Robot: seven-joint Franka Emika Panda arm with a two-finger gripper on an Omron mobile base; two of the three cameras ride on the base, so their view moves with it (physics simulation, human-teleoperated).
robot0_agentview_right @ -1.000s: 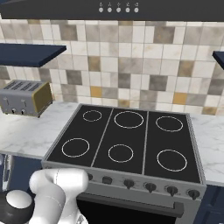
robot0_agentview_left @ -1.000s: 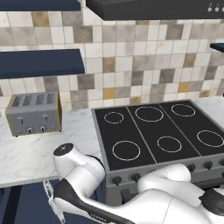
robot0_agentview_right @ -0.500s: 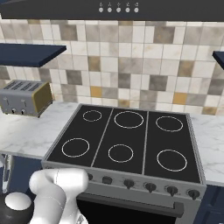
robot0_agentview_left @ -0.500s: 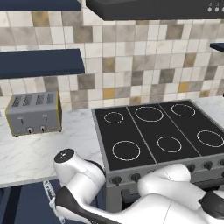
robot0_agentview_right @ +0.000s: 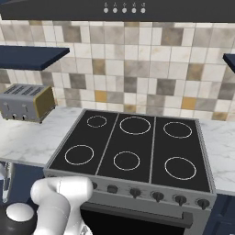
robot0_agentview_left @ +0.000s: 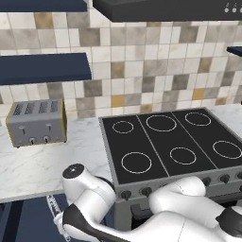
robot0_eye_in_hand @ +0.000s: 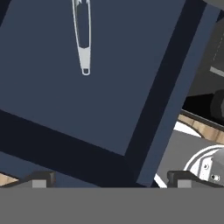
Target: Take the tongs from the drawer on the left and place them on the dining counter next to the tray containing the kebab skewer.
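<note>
Seen along the hand: open drawer [robot0_eye_in_hand: 65, 109], navy floor filling the left and centre of the frame, darker rim running along the lower left and up the right side. Silvery tongs [robot0_eye_in_hand: 82, 37] lying flat on that floor at the upper left, arms closed together, looped end pointing toward the frame's centre, other end cut off by the top edge. Gripper [robot0_eye_in_hand: 109, 178] poised above the drawer, spread wide with nothing between the two dark fingertips [robot0_eye_in_hand: 41, 179] at the bottom corners; tongs well apart from them. Black oven front [robot0_eye_in_hand: 205, 65] at the upper right, a strip of wood floor [robot0_eye_in_hand: 197, 124] below it.

From the left base camera: white arm [robot0_agentview_left: 94, 203] folded down at the lower centre, reaching below the marble worktop [robot0_agentview_left: 38, 165] at the lower left. A sliver of ridged silvery metal, likely the tongs [robot0_agentview_left: 53, 207], visible beside the arm at the bottom left, inside the navy drawer [robot0_agentview_left: 28, 220]. Four-slot toaster [robot0_agentview_left: 37, 122] on the worktop at centre left, black stovetop [robot0_agentview_left: 175, 142] with white ring markings at centre right, knobs along its front edge. Beige and grey tiled wall behind, navy shelf [robot0_agentview_left: 42, 68] at the upper left, range hood [robot0_agentview_left: 175, 9] along the top.

From the right base camera: same stovetop [robot0_agentview_right: 133, 149] in the centre, toaster [robot0_agentview_right: 26, 102] at centre left, arm [robot0_agentview_right: 59, 202] at the lower left.
</note>
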